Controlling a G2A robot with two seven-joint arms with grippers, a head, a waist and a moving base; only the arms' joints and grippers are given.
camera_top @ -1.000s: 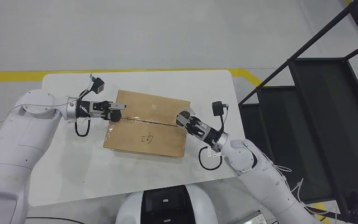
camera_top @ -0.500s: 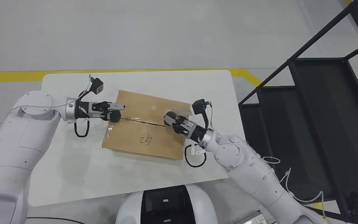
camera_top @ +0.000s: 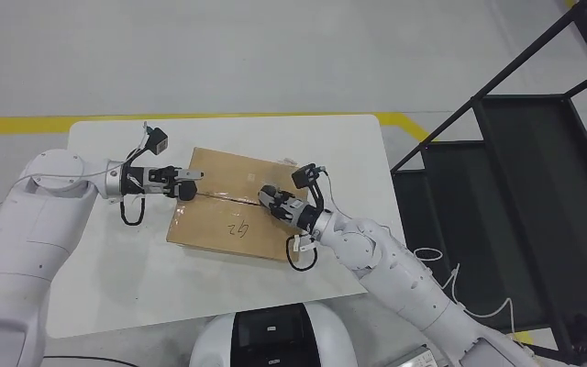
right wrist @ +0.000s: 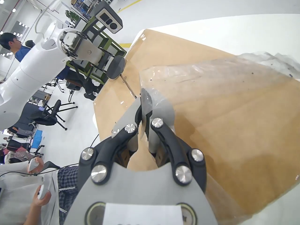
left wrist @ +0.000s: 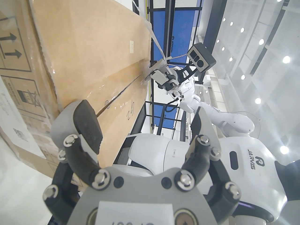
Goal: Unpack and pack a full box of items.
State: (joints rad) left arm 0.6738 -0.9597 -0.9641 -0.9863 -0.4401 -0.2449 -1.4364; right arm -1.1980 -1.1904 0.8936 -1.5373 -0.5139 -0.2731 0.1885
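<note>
A closed cardboard box [camera_top: 229, 220] lies on the white table [camera_top: 110, 275], with "62" written on its lid. My right gripper [camera_top: 266, 197] is over the middle of the lid seam, shut on a strip of clear tape [right wrist: 187, 76] that lifts off the box [right wrist: 234, 129]. The right gripper [right wrist: 143, 99] pinches the tape's end. My left gripper [camera_top: 188, 182] stands open at the box's left end, one pad [left wrist: 86, 118] resting against the top edge by the seam. Across the box [left wrist: 82, 36], the right gripper [left wrist: 152, 70] shows with a tape strand [left wrist: 157, 45] trailing.
The box takes up the table's middle; bare white tabletop lies left and in front of it. A black metal stair frame [camera_top: 514, 183] stands off the table's right side. A yellow floor line [camera_top: 55, 122] runs behind the table.
My right gripper has travelled left along the seam from the box's right edge to its middle, drawing the tape with it. The left arm has stayed put.
</note>
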